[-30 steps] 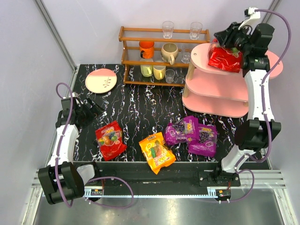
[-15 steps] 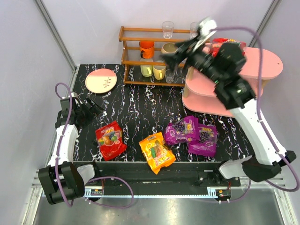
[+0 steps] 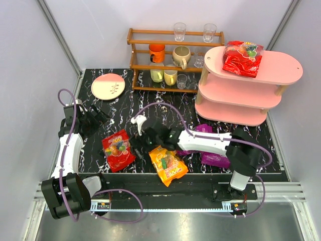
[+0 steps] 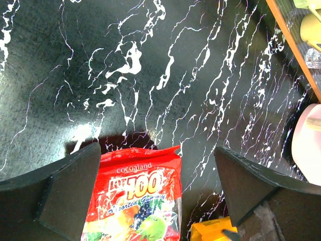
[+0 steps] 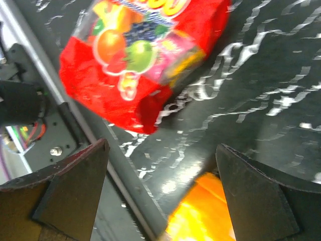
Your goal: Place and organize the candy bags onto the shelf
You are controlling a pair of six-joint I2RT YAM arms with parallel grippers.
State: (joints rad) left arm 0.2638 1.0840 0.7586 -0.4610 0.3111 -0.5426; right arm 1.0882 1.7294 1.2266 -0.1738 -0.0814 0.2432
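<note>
One red candy bag (image 3: 242,56) lies on the top tier of the pink shelf (image 3: 281,68). A second red bag (image 3: 118,149) lies flat near the table's front left, with an orange bag (image 3: 168,163) to its right. Two purple bags (image 3: 216,159) are partly hidden under my right arm. My right gripper (image 3: 138,144) hangs open and empty low over the table, between the red bag (image 5: 145,55) and the orange bag (image 5: 205,216). My left gripper (image 3: 100,116) is open just behind the red bag (image 4: 133,201), holding nothing.
A brown wooden rack (image 3: 175,60) of cups and glasses stands at the back, left of the shelf. A pink and cream plate (image 3: 108,86) lies at the back left. The metal rail of the table's front edge (image 5: 95,145) runs in front of my right gripper.
My right arm has swung from the shelf's top tier down to the front of the table, leaving the red bag up there, and its jaws have opened. The left arm has not moved.
</note>
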